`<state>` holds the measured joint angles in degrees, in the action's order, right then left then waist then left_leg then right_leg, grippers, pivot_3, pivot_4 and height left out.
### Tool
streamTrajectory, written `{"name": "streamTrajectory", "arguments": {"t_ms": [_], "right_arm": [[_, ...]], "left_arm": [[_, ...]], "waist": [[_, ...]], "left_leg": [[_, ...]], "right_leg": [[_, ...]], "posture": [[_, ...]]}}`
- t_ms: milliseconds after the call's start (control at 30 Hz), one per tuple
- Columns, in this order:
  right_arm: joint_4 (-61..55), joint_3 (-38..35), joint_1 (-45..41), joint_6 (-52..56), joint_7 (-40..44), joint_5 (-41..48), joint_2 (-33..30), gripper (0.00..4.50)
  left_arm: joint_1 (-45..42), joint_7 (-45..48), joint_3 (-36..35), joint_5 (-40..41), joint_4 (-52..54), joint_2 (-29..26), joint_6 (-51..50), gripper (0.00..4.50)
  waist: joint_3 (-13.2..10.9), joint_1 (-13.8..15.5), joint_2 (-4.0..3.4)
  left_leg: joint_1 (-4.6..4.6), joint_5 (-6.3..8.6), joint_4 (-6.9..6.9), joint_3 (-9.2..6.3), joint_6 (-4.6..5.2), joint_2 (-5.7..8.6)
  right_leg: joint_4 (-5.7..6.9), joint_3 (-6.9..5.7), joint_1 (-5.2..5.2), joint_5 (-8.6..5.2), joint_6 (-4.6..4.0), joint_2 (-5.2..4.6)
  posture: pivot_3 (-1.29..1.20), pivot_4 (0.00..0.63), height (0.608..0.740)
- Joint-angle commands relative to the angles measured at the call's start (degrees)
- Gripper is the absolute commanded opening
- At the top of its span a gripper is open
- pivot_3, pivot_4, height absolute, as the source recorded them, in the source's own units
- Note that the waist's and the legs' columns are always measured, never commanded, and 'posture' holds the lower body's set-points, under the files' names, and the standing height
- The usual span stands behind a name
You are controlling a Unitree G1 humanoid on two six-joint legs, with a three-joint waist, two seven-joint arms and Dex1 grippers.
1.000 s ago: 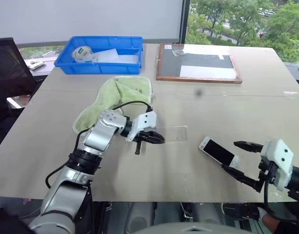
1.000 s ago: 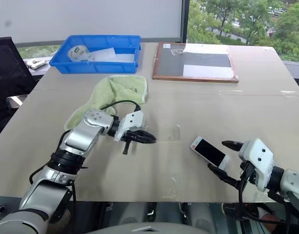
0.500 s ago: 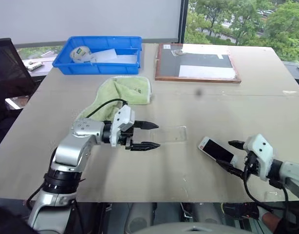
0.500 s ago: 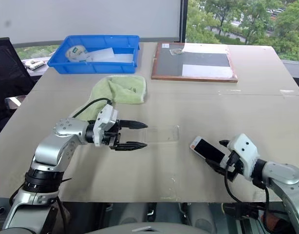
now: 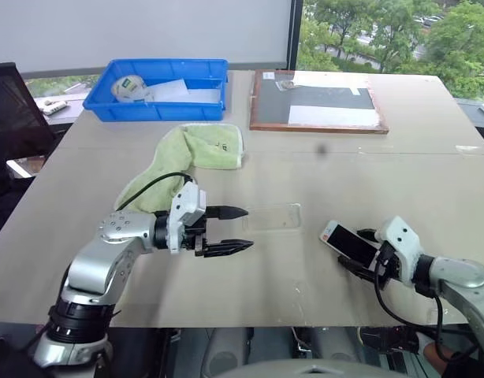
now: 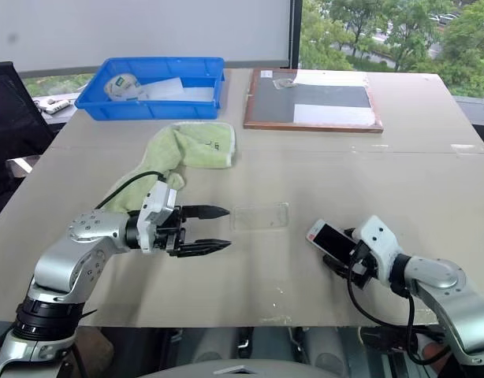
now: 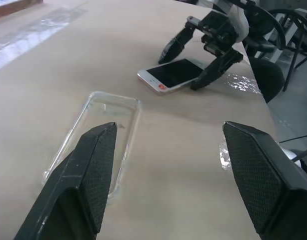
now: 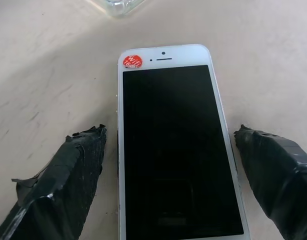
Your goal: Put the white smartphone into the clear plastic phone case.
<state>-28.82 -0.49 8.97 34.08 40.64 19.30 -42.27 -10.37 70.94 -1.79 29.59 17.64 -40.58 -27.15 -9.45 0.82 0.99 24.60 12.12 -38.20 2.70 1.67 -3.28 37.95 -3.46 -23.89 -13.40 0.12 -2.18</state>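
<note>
Straddling the glossy, white-edged smartphone (image 8: 177,145) with my right gripper (image 8: 176,185) spread wide — left gripper (image 5: 236,230) gapes empty beside the clear, round-cornered case (image 5: 272,216).

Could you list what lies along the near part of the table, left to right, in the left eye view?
Left end effector → clear plastic phone case → white smartphone → right end effector.

The clear plastic phone case (image 5: 271,216) lies on the table (image 5: 321,169) — left of the white smartphone (image 5: 350,242).

The white smartphone (image 8: 176,145) lies screen-up on the table (image 8: 48,75) between the right end effector's (image 8: 176,185) spread fingers (image 8: 68,175).
</note>
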Motion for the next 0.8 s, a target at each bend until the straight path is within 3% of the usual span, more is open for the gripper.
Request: {"name": "streamTrajectory", "arguments": {"t_ms": [33,100,267,567,667,800], "right_arm": [[1.80,3.03,0.50,0.95,-0.84,-2.59,-0.18,4.49],[3.42,4.15,0.79,1.43,-1.41,-4.56,-0.74,4.49],[4.56,3.89,1.04,4.74,-1.03,-3.17,-1.24,2.93],[1.82,-2.65,-1.59,1.21,1.93,1.28,-1.42,2.94],[-0.51,-4.94,-8.08,1.48,5.35,5.55,-2.90,2.94],[1.30,-0.42,-19.72,2.29,10.41,6.15,-5.32,2.94]], "left_arm": [[-0.09,0.13,-1.40,2.57,2.89,-1.87,-1.03,3.45],[-0.61,0.90,-1.06,2.82,2.77,-2.98,-0.93,3.45],[-1.82,1.03,-0.49,3.34,2.10,-4.04,-0.95,3.46],[1.25,-1.60,-1.24,3.11,1.09,-4.48,-2.22,3.46],[2.01,-3.23,-0.88,2.95,0.39,-4.31,-3.55,3.46],[2.74,-4.27,0.21,1.48,0.03,-3.84,-2.27,3.46]], "waist": [[0.01,-0.02,0.01],[0.07,-0.14,0.10],[0.21,-0.03,0.28],[0.28,0.08,0.37],[-0.02,-0.10,-0.02],[-0.14,-0.16,-0.15]], "left_leg": [[-0.02,0.00,0.01,0.00,0.00,0.00],[-0.05,0.01,0.02,0.00,-0.01,-0.03],[-0.28,0.07,0.03,0.00,-0.12,-0.03],[-0.30,0.17,0.15,0.05,-0.28,0.07],[-0.10,0.16,0.13,0.05,-0.26,0.09],[0.09,0.01,0.17,0.12,0.00,0.10]], "right_leg": [[0.00,0.00,0.00,0.00,0.00,-0.01],[0.00,0.00,0.01,0.00,0.00,-0.07],[-0.02,0.00,0.16,-0.01,-0.01,-0.18],[-0.12,-0.10,0.18,-0.01,0.00,-0.48],[-0.12,-0.12,0.05,0.00,0.00,-0.49],[-0.03,-0.11,-0.28,0.01,0.01,-0.38]], "posture": [[0.00,0.150,0.740],[0.00,0.150,0.740],[0.00,0.150,0.740],[0.00,0.150,0.740],[0.00,0.150,0.740],[0.00,0.150,0.740]]}}
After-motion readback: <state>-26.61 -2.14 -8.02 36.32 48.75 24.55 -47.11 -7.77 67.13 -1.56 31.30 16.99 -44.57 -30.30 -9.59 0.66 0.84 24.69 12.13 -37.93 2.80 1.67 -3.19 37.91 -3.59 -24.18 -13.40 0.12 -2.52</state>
